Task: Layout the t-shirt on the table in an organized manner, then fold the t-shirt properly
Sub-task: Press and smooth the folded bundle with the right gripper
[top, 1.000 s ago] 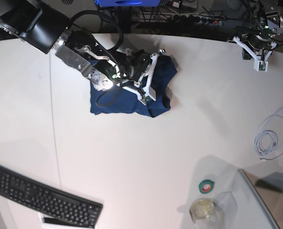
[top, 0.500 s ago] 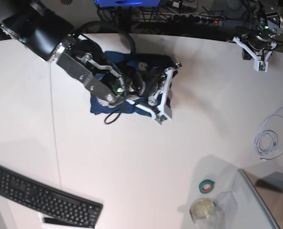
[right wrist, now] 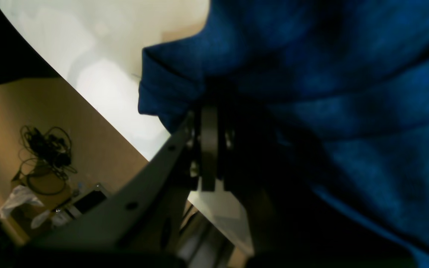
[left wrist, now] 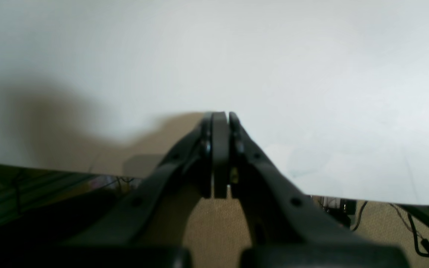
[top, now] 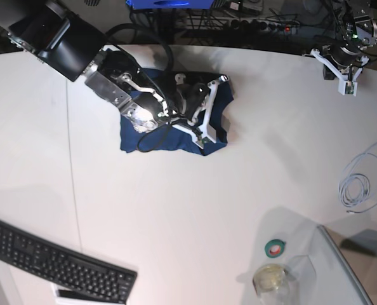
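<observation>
- The t-shirt (top: 157, 130), bunched, lies under the right pincer (top: 209, 133), long axis running across the worktop (top: 195, 210).
- Right pincer closed, pinching the cloth.
- Left pincer (top: 348, 88), well apart, closed, holding nothing.

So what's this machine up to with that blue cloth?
It's a two-armed robot working on a navy t-shirt, which lies bunched on the white table, not spread out or folded. The right gripper is down on the shirt with its jaws shut, apparently pinching fabric. The left gripper sits shut and empty at the table's far edge.
</observation>
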Available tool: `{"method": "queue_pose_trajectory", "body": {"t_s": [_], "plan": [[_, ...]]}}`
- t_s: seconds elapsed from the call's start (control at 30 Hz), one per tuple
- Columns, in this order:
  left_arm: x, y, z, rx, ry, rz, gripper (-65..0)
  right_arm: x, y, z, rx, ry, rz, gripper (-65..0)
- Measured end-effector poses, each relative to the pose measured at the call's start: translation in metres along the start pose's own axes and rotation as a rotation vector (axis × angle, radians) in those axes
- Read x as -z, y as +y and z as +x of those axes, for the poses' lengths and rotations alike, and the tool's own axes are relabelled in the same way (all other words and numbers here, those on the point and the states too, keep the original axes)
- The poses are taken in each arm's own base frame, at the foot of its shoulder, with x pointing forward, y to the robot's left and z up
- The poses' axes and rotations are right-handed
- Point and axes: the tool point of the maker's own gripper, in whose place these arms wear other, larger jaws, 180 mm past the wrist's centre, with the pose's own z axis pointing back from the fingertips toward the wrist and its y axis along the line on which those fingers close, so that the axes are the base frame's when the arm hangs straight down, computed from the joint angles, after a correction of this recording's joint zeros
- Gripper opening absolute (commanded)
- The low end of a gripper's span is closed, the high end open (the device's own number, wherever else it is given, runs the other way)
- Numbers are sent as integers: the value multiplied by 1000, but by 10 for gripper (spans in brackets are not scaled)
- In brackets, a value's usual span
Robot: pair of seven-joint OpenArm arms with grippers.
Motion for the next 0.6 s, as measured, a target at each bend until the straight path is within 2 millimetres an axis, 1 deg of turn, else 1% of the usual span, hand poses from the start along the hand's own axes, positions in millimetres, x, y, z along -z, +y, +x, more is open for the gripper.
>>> {"method": "queue_pose_trajectory", "body": {"t_s": [0.07,0.2,0.33,0.37,0.43,0.53,0.57,0.6], "plan": [[0,0,0,0,1,0,-650,0,-7,-10,3,12,-15,-630],[3,0,6,-4,-9,0,-650,1,-4,-24,15,38,0,-630],[3,-3,8,-1,-11,-5,-650,-3,-1,-23,-1,42,2,-630],[3,-7,9,3,-14,-19,-650,-8,3,-21,-14,31,12,-630],[0,-23,22,19,-46,-66,-650,-21,15,-14,-41,-15,44,-630],[-5,-56,48,30,-130,-163,-650,-40,34,-5,-83,-51,83,-630],[-6,-65,52,37,-143,-195,-650,-47,35,0,-49,-69,81,-630],[-6,-68,52,39,-139,-202,-650,-53,33,7,-17,-100,71,-630]]}}
